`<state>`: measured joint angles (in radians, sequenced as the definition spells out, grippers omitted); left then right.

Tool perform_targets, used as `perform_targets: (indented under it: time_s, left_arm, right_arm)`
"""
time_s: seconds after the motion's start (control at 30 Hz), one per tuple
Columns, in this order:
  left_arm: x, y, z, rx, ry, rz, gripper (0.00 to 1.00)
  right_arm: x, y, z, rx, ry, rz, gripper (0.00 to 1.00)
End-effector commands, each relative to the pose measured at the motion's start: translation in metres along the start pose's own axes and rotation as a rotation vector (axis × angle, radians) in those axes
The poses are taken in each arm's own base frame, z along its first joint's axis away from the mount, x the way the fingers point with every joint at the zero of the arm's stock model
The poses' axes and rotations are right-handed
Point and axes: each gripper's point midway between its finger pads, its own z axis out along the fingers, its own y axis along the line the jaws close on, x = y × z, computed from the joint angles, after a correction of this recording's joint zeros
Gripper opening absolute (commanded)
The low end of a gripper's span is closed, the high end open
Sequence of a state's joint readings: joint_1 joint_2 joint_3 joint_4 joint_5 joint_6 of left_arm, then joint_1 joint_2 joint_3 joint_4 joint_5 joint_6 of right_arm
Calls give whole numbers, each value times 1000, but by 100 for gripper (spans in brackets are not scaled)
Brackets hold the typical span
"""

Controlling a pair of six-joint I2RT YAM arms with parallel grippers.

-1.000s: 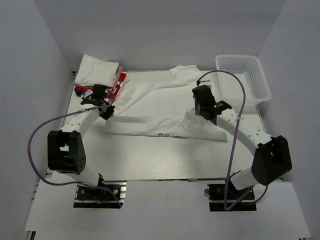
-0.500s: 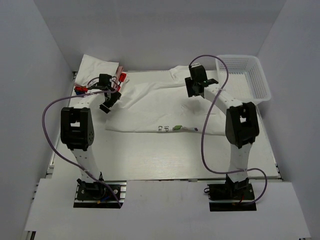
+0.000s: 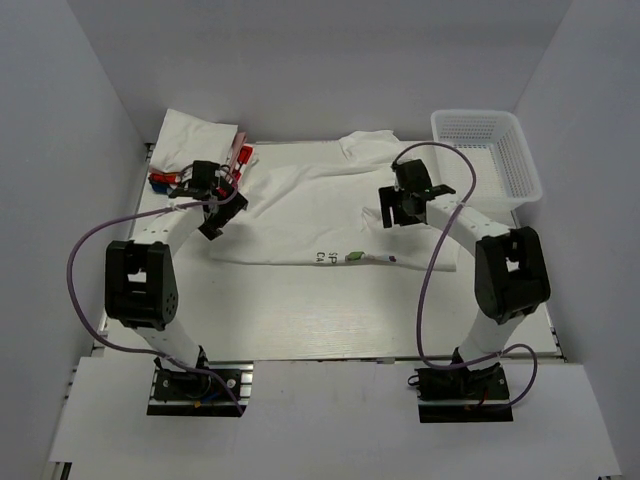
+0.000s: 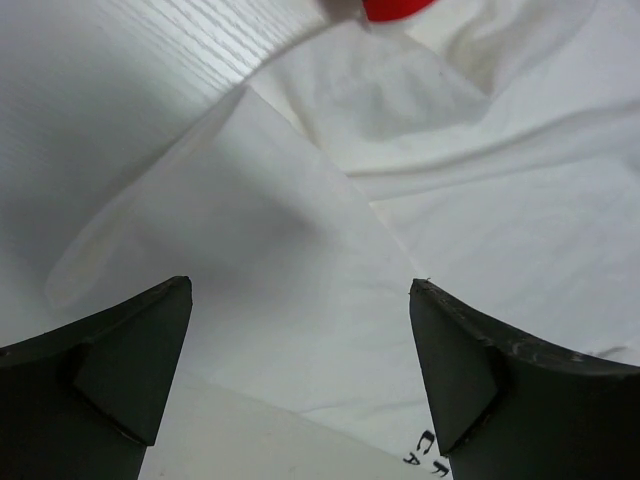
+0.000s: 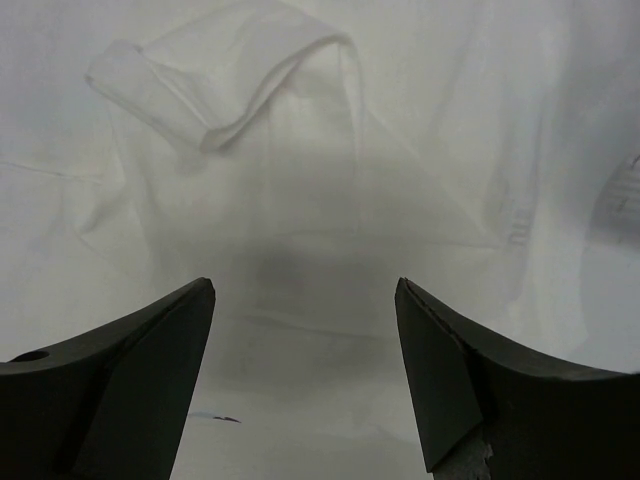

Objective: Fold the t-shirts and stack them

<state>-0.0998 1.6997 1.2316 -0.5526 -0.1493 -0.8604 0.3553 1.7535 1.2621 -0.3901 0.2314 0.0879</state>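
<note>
White-walled booth, pale bench [image 3: 300,320]. Lower frame of the top view: both arm bases at the near edge. Centre frame: spread white t-shirt [image 3: 320,215] lying flat but rumpled across the bench, with green print and dark lettering [image 3: 345,257] at its near hem. Left tool [image 3: 215,212] at centre left, over the shirt's left edge, jaws wide apart, gripping nothing; only cloth and bench seen between the fingers in the left wrist view. Right tool [image 3: 398,207] right of centre, over the shirt's right part, jaws likewise spread, empty; rolled sleeve cuff [image 5: 220,90] at upper left of the right wrist view. Upper left of the top view: folded white t-shirt [image 3: 195,135] with red t-shirt [image 3: 238,160] just beside it, near the spread shirt's far left corner. Upper right: white mesh basket [image 3: 487,150] at the far right bench corner.
</note>
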Motion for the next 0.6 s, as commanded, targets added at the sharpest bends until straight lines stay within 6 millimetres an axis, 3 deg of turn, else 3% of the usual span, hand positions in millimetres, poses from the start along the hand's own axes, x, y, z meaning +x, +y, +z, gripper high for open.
perform_targets:
  time_s: [0.0,0.13,0.17,0.23,0.3,0.33,0.37,0.4,0.5,0.57]
  left_arm:
    - [25,-15,1,127,82,51,100]
    - [45,-16,13,128,145,81,100]
    - [47,-13,14,121,151,81,100]
    - [51,-12,17,109,152,90,100]
    - [52,-4,23,75,141,92,100]
    - [56,-4,22,72,150,101,100]
    - [56,0,22,54,146,102,100]
    - [54,1,23,45,136,103,100]
    - [61,15,28,0,149,117,100]
    - [66,22,32,-30,163,122,100]
  right_arm:
    - [15,17,15,-73,26,50,78]
    - [17,20,34,-67,50,64,70]
    - [14,20,40,-61,44,76,62]
    - [12,15,48,-23,50,91,60]
    - [5,12,50,3,21,118,47]
    - [-6,9,49,16,-22,132,38]
    - [-3,8,49,26,-25,137,21]
    - [-6,7,48,30,-39,143,15]
    - [-17,-2,46,78,-101,162,2]
    - [-26,-10,45,115,-129,180,0]
